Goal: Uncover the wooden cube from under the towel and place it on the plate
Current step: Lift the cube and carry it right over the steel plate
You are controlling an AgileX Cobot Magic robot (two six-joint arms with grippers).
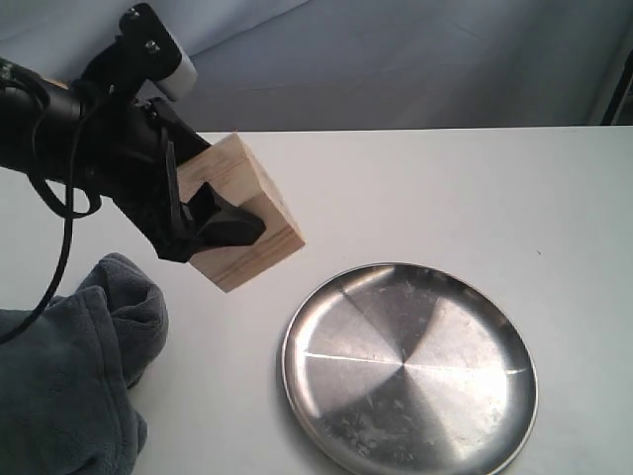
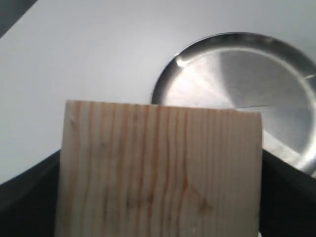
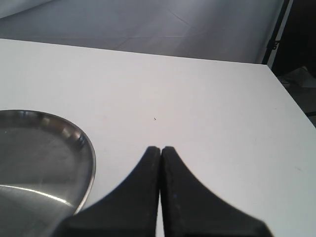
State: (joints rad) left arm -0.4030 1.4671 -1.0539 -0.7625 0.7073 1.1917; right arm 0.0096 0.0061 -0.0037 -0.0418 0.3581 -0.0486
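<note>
Where the scene comes closest to the exterior camera, the towel lies bunched in dark grey folds at the left corner of the white table, with nothing resting on it. Just to its right, apart from it, sits the plate, round and silver, its scuffed face bare and catching pale streaks of light.

Farther back and to the left of the plate, the left gripper pinches the wooden cube. 1 black finger lies across the block's near face, and the left wrist view shows dark finger bodies on both sides of the grained wood, so the jaws stand wide and clamp the block between them. The cube is tilted, 1 corner pointing down toward the table, and it seems to be clear of the tabletop. It is beside the plate and not over it; from the left wrist the plate's rim shows beyond the block's far edge. A black cable loops down from the left arm toward the towel.

On the right side, the right gripper has its 2 black fingers pressed together with nothing between them, beside the plate's rim.

Beyond the table's far edge hangs a grey backdrop.
</note>
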